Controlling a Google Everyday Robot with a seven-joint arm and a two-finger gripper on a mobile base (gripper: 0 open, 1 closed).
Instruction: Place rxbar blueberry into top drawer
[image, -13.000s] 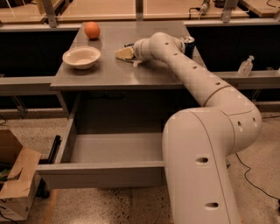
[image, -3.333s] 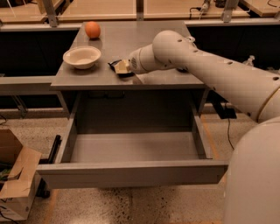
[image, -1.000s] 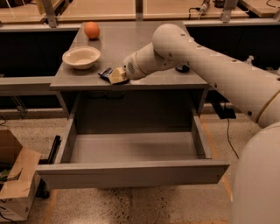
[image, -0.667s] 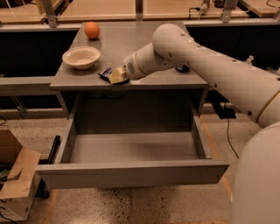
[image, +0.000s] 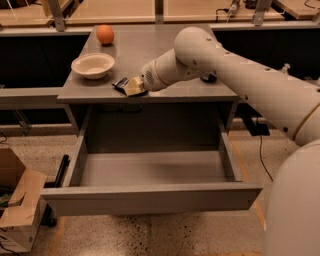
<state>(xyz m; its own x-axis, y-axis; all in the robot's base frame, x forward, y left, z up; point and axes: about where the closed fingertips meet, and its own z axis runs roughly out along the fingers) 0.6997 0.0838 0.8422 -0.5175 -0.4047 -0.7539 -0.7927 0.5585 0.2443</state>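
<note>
End effector (image: 131, 86) sits at counter (image: 150, 55) front edge, opening at rxbar blueberry (image: 119, 83), likely light, crinkly, slippery; best pinched across its flat faces.

I see the gripper (image: 131, 86) at the table (image: 150, 50) front edge, matt cream plastic, opening at the rxbar blueberry (image: 120, 83), a dark, faintly shiny wrapper. Table and top drawer (image: 150, 197) look smooth matt grey metal; the arm (image: 240, 75) smooth white plastic; the box (image: 20, 210) brown cardboard.
</note>
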